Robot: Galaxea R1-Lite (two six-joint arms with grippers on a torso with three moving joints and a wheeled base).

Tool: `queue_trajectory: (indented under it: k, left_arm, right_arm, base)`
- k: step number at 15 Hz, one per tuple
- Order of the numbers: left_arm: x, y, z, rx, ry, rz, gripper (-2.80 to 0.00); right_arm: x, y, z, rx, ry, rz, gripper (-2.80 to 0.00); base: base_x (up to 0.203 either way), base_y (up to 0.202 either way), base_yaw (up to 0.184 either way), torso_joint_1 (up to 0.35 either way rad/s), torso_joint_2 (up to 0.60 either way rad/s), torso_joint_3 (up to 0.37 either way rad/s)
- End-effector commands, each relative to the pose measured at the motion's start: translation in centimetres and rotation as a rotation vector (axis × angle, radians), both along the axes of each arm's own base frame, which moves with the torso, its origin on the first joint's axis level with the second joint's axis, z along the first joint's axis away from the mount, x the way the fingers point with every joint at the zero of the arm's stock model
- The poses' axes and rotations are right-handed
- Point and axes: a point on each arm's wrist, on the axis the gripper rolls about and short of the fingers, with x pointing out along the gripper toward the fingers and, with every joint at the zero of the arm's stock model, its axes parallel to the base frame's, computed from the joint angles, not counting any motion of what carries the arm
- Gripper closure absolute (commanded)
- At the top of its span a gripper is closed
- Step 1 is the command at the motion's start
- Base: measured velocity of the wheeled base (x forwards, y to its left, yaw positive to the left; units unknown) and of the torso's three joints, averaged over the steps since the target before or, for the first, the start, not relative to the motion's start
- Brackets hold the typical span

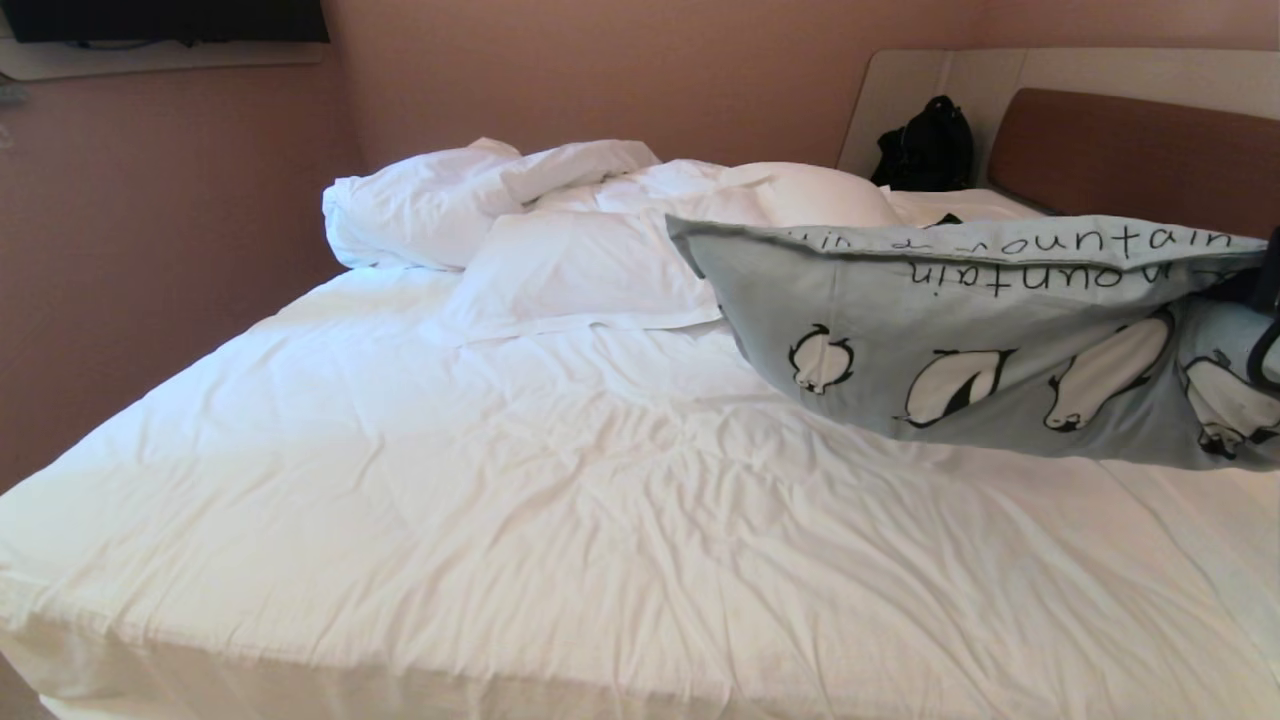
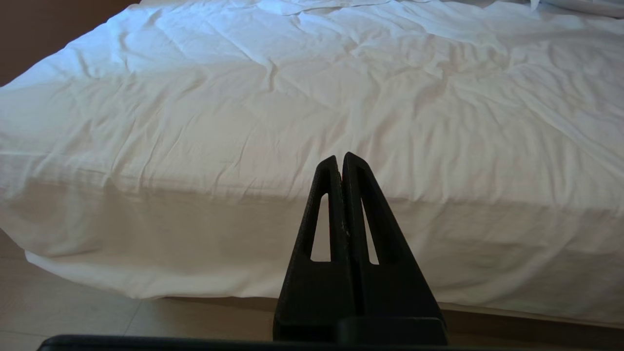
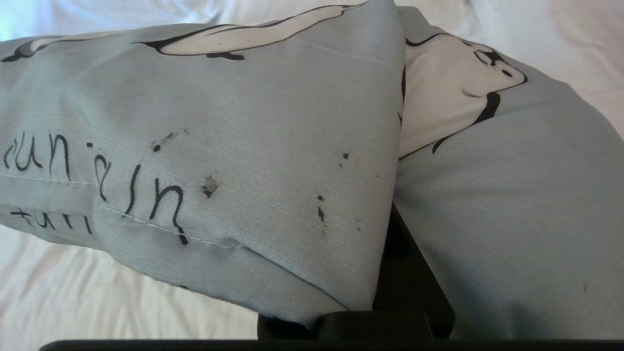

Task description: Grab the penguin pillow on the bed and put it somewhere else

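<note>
Your right gripper [image 3: 390,243] is clamped nearly closed on a fold of the penguin pillow [image 1: 1000,340], buried in the fabric. The pillow hangs lifted off the bed [image 1: 560,480], its free end drooping away from the gripper toward the white pillows [image 1: 580,270]. Carry it slowly and high enough that this end clears the sheet. Your left gripper [image 2: 341,163] sits closed and empty, parked at the bed's foot.
</note>
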Motion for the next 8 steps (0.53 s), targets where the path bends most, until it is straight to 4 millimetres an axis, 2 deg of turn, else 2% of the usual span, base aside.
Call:
queue_trajectory:
  k: [1, 8]
  left_arm:
    - [0.0, 0.0, 0.0, 0.000, 0.001, 0.001, 0.00]
    - [0.0, 0.0, 0.0, 0.000, 0.001, 0.001, 0.00]
  right_arm:
    - [-1.0, 0.3, 0.5, 0.013, -0.027, 0.061, 0.00]
    - [-2.7, 0.6, 1.4, 0.004, -0.080, 0.059, 0.00]
  base:
    - [0.000, 0.000, 0.000, 0.000, 0.00, 0.000]
    - [0.000, 0.000, 0.000, 0.000, 0.00, 0.000]
